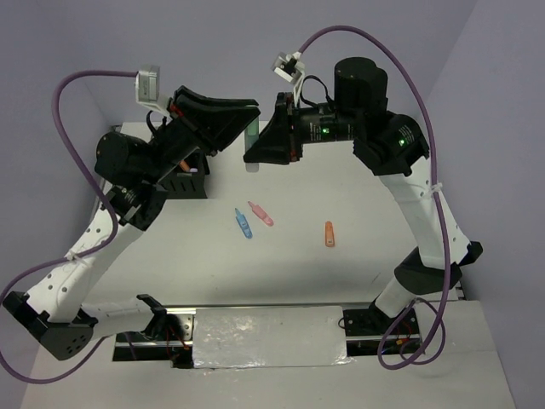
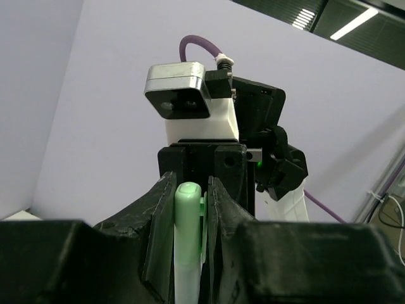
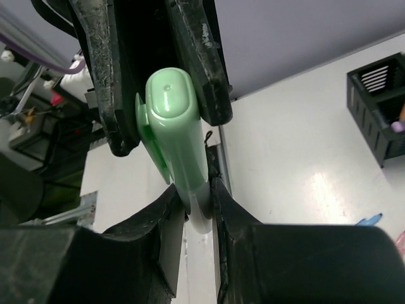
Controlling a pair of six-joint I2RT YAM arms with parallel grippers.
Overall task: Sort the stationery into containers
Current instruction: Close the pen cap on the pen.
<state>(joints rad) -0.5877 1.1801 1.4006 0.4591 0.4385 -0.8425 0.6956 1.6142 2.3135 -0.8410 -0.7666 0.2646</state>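
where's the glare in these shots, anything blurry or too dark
Top external: glare on the silvery plate between the arm bases. Right wrist: a bright sheen on the white table, the mint green marker in focus. Left wrist: ceiling light strips glow, the foreground is nearly black.

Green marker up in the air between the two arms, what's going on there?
The left hand and the right hand are both clamped on the green marker, holding it above the table, possibly a handover. A blue marker, a pink marker and an orange marker lie loose on the table; the black organizer sits far left.
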